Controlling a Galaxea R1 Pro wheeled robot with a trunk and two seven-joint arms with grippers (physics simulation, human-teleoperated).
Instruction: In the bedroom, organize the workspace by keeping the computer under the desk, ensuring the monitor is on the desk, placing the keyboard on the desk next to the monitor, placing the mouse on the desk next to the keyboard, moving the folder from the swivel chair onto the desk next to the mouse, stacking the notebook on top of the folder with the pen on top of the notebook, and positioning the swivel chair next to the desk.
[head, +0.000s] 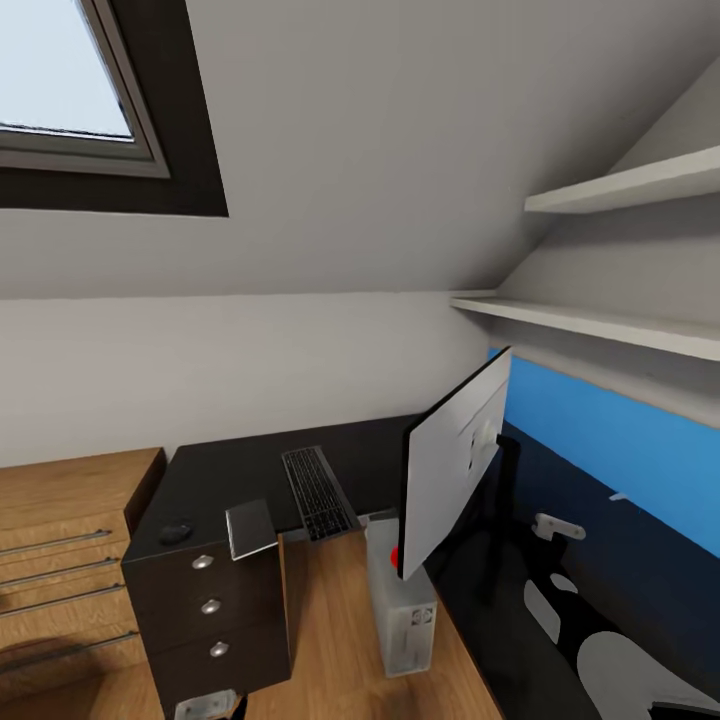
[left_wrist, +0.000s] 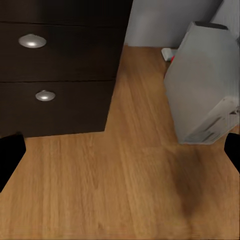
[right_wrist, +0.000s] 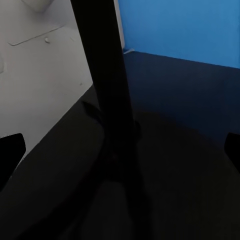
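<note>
The right gripper (right_wrist: 120, 150) is spread wide, its two black fingertips (right_wrist: 10, 152) at the edges of the right wrist view with the monitor's black stand (right_wrist: 102, 75) upright between and beyond them; nothing is pinched. The left gripper (left_wrist: 120, 150) is likewise spread and empty, hanging low over the wooden floor (left_wrist: 100, 190), with the black drawers (left_wrist: 60, 75) to the left and the grey computer (left_wrist: 202, 85) to the right. In the head view the monitor (head: 450, 470) stands on the right wing of the desk (head: 230, 470), turned so that its pale back faces the robot and leaning noticeably, with a blue panel (head: 620, 440) on the wall behind it. The keyboard (head: 318, 492) lies on the desk to the left of the monitor, its near end at the desk's edge, and the notebook (head: 250, 528) sits further left at the near edge, over the drawers, beside a small dark rounded thing that is probably the mouse (head: 176, 532). The computer stands on the floor in the knee space, just below the monitor. The step in hand looks to be the monitor: getting it properly settled on the desk. The next move would call for bringing the right gripper forward until the stand is truly between the fingers, then closing firmly on it, low down, since the leaning screen seems likely to tip or swing if turned by a loose grip.
</note>
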